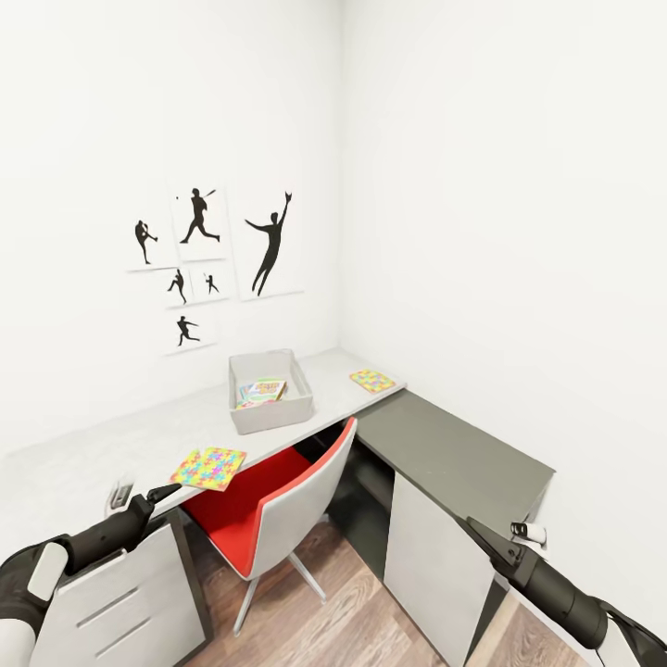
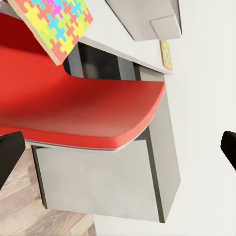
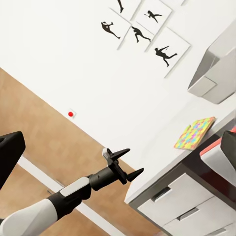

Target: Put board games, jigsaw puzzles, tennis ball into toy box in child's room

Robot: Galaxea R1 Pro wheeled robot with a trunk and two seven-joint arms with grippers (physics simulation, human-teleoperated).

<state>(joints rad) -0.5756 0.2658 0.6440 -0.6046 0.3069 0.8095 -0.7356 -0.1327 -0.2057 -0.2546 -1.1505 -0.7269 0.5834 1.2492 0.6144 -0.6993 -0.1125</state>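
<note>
Toy box [image 1: 270,408] sits at the table's [image 1: 83,463] far end by the corner, w/ at least one board game [image 1: 261,392] already lying inside. Two jigsaw puzzles left out: one near me at the table's front edge [image 1: 209,467], other past the box to the right [image 1: 371,380]. Can't spot the tennis ball. Red chair [image 1: 269,505] is tucked under the table between them. My left gripper [image 1: 159,498] is spread, empty; right gripper [image 1: 482,534] also apart, holding nothing. I'd say roughly halfway; puzzles next.
</note>
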